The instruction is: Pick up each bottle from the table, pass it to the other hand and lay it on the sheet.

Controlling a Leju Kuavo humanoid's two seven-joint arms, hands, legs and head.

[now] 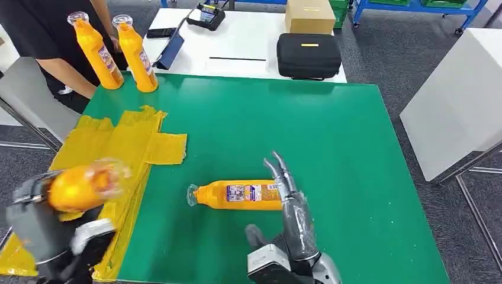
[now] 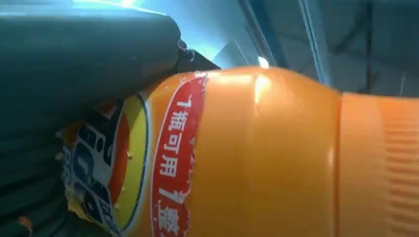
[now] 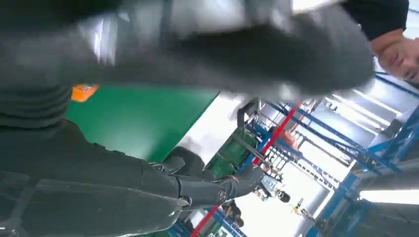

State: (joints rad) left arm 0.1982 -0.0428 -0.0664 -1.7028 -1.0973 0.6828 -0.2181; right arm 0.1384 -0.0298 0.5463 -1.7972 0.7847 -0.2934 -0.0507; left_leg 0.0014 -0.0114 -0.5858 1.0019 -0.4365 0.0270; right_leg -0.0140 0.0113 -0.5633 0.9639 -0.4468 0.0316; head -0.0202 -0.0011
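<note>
My left hand [image 1: 44,228] holds an orange bottle [image 1: 83,186] above the near end of the yellow sheet [image 1: 118,154], cap pointing right; up close the bottle [image 2: 257,153] shows its red and blue label beside my dark fingers [image 2: 84,54]. A second orange bottle [image 1: 240,194] lies on its side on the green table [image 1: 331,136], cap to the left. My right hand [image 1: 290,213] is open, fingers stretched forward, just at that bottle's base end; the same hand [image 3: 148,148] appears with fingers spread. Two more orange bottles [image 1: 97,52] [image 1: 137,56] stand upright at the far left corner.
A person in black [image 1: 50,41] stands at the far left by the upright bottles. Behind the green table is a white table [image 1: 248,44] with a black case [image 1: 309,56], a cardboard box [image 1: 309,16] and a blue tablet [image 1: 170,50]. A white panel [image 1: 456,100] stands right.
</note>
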